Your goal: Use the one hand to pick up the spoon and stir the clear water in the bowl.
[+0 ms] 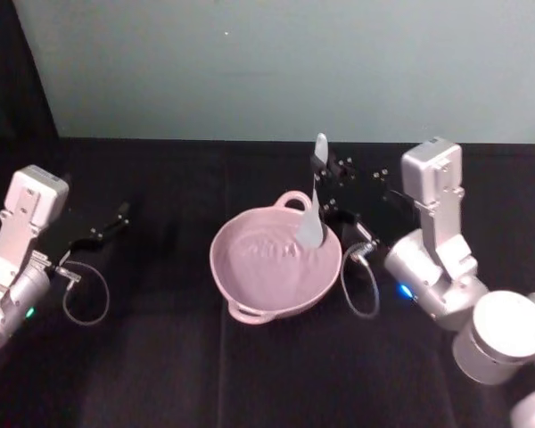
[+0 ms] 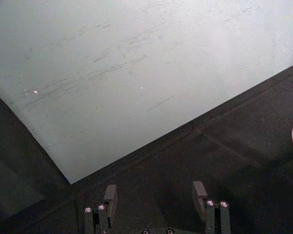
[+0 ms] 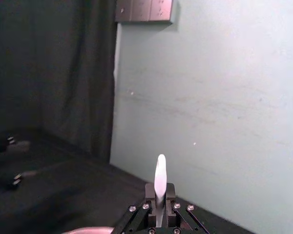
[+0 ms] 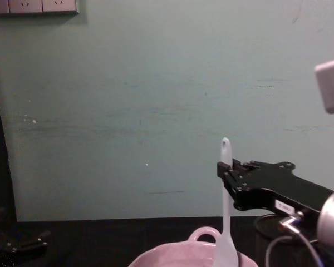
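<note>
The right gripper [image 1: 321, 189] pinches the spoon [image 1: 311, 226] partway up its handle and holds it upright, hole end up. The spoon's head dips inside the far right part of the bowl [image 1: 250, 308], where the water [image 1: 266, 257] shows faint ripples. The bowl sits mid-table [image 1: 160, 374], and the left gripper [image 1: 119, 217] rests well to its left, fingers spread.

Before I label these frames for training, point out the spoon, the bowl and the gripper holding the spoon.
spoon [image 4: 226, 218]: chest view, handle below the grip.
bowl [image 1: 281, 303]: head view, front outer wall.
right gripper [image 3: 159, 190]: right wrist view, midway between fingertips shut on the spoon.
</note>
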{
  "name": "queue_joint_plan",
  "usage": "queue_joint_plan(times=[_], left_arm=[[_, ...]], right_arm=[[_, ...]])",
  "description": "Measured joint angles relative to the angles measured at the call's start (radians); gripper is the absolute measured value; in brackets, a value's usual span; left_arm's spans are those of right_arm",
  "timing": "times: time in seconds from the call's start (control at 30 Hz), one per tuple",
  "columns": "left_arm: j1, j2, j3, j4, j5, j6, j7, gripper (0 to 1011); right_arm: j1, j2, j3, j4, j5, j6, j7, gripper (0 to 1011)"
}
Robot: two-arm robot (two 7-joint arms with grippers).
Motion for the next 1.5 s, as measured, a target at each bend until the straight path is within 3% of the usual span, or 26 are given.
queue_joint_plan(times=[0.07,0.27,0.5,0.67,0.77,0.9,1.03,1.27,1.5], left_arm=[[0.000,0.000,0.000,0.000,0.000,0.000,0.000,1011],[0.000,0.000,0.000,0.000,0.000,0.000,0.000,1011],[0.000,0.000,0.000,0.000,0.000,0.000,0.000,1011],[0.000,0.000,0.000,0.000,0.000,0.000,0.000,1011],[0.000,0.000,0.000,0.000,0.000,0.000,0.000,1011],[0.000,0.000,0.000,0.000,0.000,0.000,0.000,1011],[0.000,0.000,0.000,0.000,0.000,0.000,0.000,1011],[0.000,0.000,0.000,0.000,0.000,0.000,0.000,1011],[0.000,0.000,0.000,0.000,0.000,0.000,0.000,1011]], right_arm=[[-0.023,0.015,0.008,-0.034,0.013,0.027,0.019,111],[-0.111,0.046,0.016,-0.173,0.109,0.158,0.105,111],[-0.124,0.024,-0.023,-0.202,0.150,0.187,0.121,111],[-0.075,-0.027,-0.054,-0.129,0.132,0.168,0.085,111],[-0.037,-0.062,-0.058,-0.060,0.095,0.130,0.040,111],[0.011,-0.099,-0.043,0.038,0.023,0.055,-0.030,110],[0.027,-0.105,-0.020,0.075,-0.010,0.022,-0.062,111],[-0.009,-0.071,0.015,0.023,-0.018,0.031,-0.047,110],[-0.120,-0.011,0.041,-0.133,0.042,0.101,0.038,110]])
